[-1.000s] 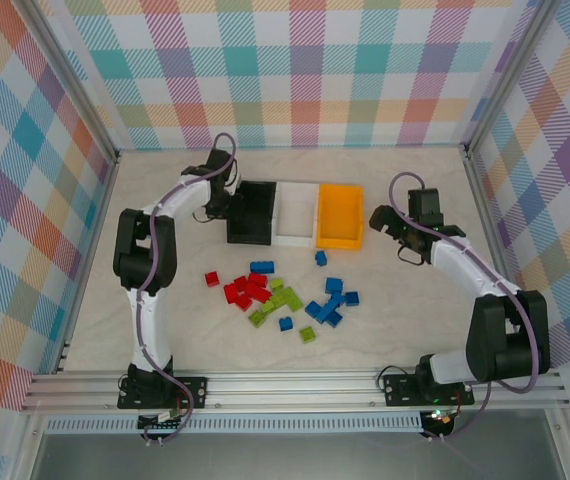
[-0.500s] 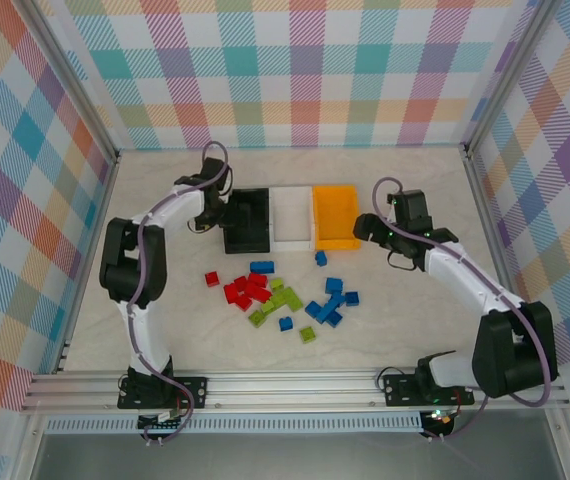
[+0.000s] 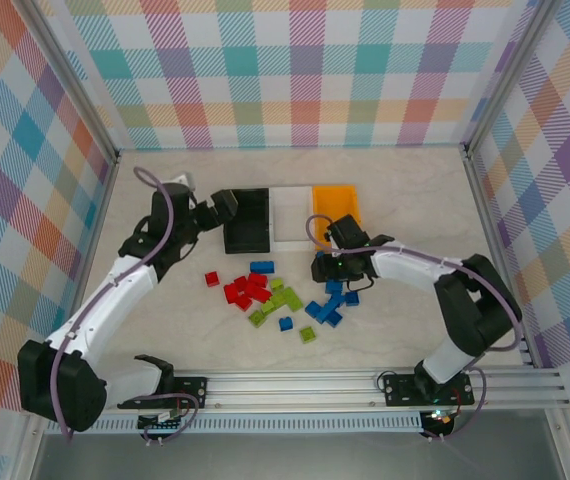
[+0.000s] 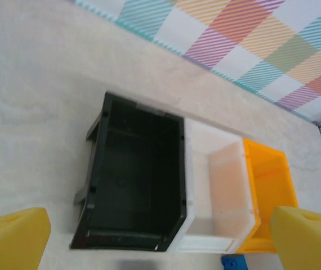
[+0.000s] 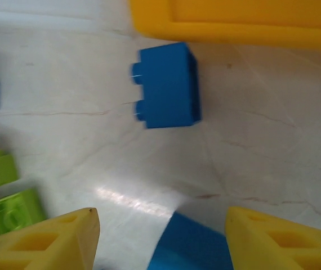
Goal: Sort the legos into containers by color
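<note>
Start at the left: your left gripper [image 3: 220,205] hovers just beside the left wall of the black bin [image 3: 248,222], pointing toward it. From the left wrist, its yellow fingers [image 4: 11,236] stand wide apart with nothing between them, so that pincer is open and empty.

The three containers sit in a row toward the back of the table [image 3: 415,200], touching side to side: the black bin, then the white bin [image 3: 293,215], then the orange-yellow bin [image 3: 335,200]. The left wrist view shows them in the same order.

The legos lie loose on the table in front of the bins. A lone red brick [image 3: 211,279] is farthest left, then the red cluster [image 3: 245,290], with a single blue brick [image 3: 262,267] just behind it. Next come the lime green bricks [image 3: 280,298], then the blue cluster [image 3: 330,305] on the right.

Your right gripper [image 3: 327,268] is down over the table in front of the orange-yellow bin, at the back edge of the blue cluster. In the right wrist view its jaws are partly spread, one on each side of a blue piece [image 5: 191,244] at the bottom edge. A gap shows on one side, so nothing is clamped. Another blue brick [image 5: 166,87] lies just ahead, near the bin's wall [image 5: 233,22].
</note>
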You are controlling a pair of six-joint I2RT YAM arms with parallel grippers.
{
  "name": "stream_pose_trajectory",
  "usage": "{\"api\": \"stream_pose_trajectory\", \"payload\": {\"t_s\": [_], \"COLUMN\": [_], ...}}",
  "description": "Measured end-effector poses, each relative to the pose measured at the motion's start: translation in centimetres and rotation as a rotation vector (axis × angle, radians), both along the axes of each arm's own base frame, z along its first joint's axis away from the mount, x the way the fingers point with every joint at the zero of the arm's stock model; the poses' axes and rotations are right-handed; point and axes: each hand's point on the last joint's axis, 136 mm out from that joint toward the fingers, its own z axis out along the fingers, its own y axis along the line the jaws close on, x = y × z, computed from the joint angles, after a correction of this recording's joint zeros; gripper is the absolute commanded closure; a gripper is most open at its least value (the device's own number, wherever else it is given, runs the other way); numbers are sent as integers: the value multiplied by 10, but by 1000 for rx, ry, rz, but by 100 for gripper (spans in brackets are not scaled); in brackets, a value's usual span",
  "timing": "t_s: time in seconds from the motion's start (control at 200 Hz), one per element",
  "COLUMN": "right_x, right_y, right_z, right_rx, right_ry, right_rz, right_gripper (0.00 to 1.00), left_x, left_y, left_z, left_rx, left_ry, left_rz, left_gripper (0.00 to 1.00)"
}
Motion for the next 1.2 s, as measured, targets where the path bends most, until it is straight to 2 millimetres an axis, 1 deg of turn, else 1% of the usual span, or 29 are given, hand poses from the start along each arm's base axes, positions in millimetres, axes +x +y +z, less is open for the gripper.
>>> {"api": "stream_pose_trajectory", "payload": {"t_s": [0.09,0.165,0.245,0.35,0.495,0.73,0.855,0.92,0.99,1.055,1.105,1.15,1.2], "right_x": [8,19,31,42,52,57,53,47,40,36,36,39,46], "right_y": [1,5,9,13,16,19,19,17,12,8,6,3,0], "right_z": [-6,-8,-10,-13,-17,-15,-12,-7,7,27,47,67,85], "right_rx": [-18,-22,-27,-41,-68,-82,-72,-64,-48,-29,-10,7,20], "right_ry": [-4,-22,-42,-63,-88,-118,-127,-134,-153,-187,-226,-267,-299], "right_rz": [-18,-27,-36,-46,-55,-57,-54,-52,-51,-56,-61,-72,-84], "right_gripper": [42,43,45,49,57,74,78,78,78,78,78,78,78], "left_x": [-12,-20,-24,-22,-21,-19,-18,-18,-17,-19,-20,-20,-20], "left_y": [3,6,7,6,5,4,4,4,4,4,4,4,2], "left_z": [-31,-42,-39,-30,-32,-37,-42,-44,-42,-38,-34,-31,-29], "left_rx": [-18,-32,-47,-64,-79,-78,-87,-88,-94,-101,-104,-104,-103], "left_ry": [70,87,74,43,51,67,84,91,82,61,52,57,77], "left_rz": [22,33,39,42,44,47,58,61,63,60,60,59,49], "left_gripper": [0,0,0,0,0,0,0,0,0,0,0,0,0]}}
